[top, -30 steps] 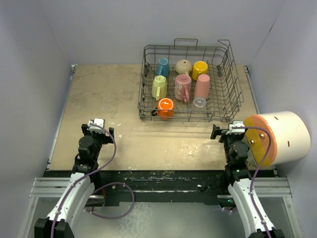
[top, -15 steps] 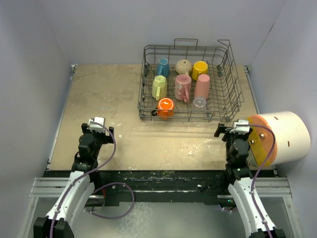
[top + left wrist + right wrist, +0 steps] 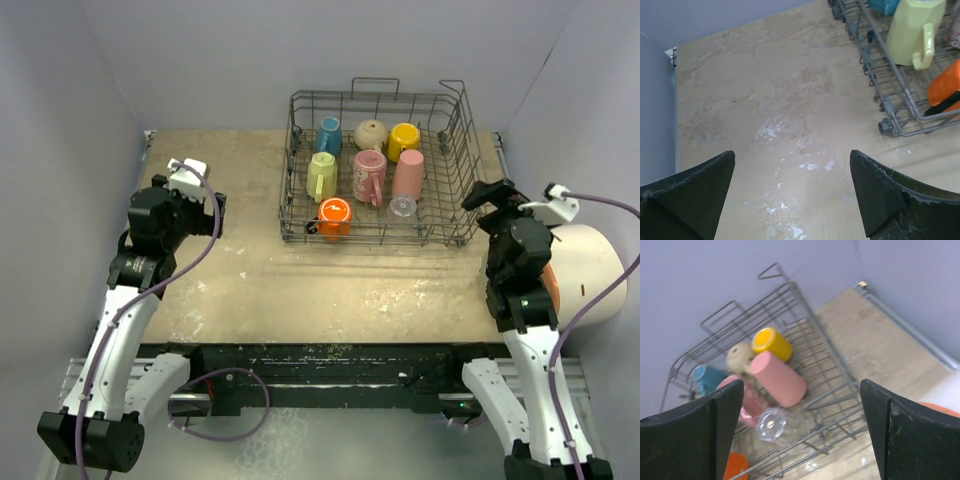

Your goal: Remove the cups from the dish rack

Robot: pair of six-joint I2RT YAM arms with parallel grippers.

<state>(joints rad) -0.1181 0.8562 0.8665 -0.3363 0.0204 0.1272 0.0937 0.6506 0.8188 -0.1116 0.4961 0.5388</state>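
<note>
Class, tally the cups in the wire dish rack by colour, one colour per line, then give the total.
Pink: 2 (pink mug, pink tumbler)
Blue cup: 1
Beige cup: 1
Yellow cup: 1
Pale yellow-green mug: 1
Orange cup: 1
Clear glass: 1
Total: 8, all in the dish rack

Left wrist view, right edge: dish rack (image 3: 886,127) and orange cup (image 3: 947,82) cut off. Top view, right side: white cylinder (image 3: 600,262) partly behind right arm (image 3: 520,270). Right wrist view: cups (image 3: 777,377) soft, blurred.
</note>
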